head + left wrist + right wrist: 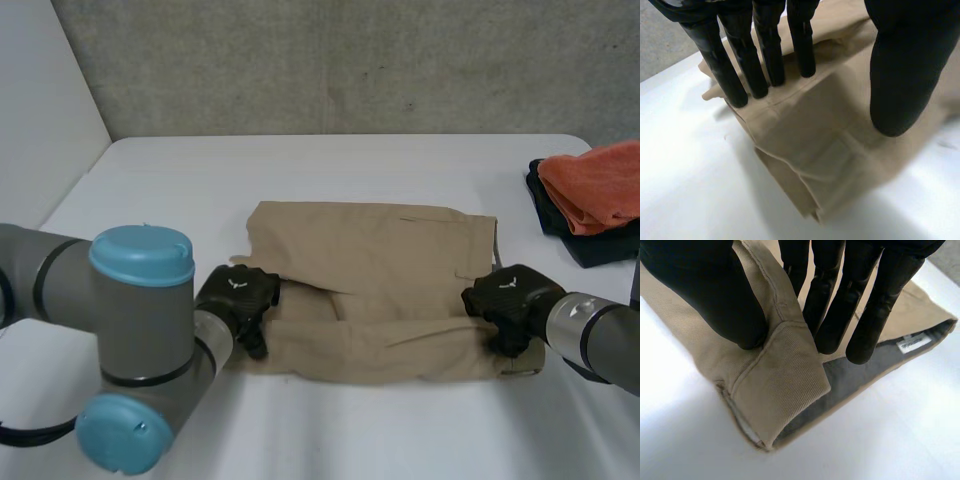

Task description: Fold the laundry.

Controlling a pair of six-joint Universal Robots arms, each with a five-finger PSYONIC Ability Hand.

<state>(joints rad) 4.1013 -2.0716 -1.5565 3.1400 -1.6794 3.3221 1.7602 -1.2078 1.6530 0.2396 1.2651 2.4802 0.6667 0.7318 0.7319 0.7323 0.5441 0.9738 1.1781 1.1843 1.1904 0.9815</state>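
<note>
Grey arms [40, 275] with light-blue caps [142, 255] carry black robot hands [238, 292].

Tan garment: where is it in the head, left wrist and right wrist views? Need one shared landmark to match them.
Head view: the tan garment lies mid-table, between the left hand and the right hand.
Left wrist view: the garment lies under the left hand, with a folded corner past it.
Right wrist view: the garment's corner is pinched in the right hand.
Shared landmark: the white table.

One tan garment [380, 250], two cloths [600, 185] [600, 248] — two hands [238, 293] [508, 300]
</note>
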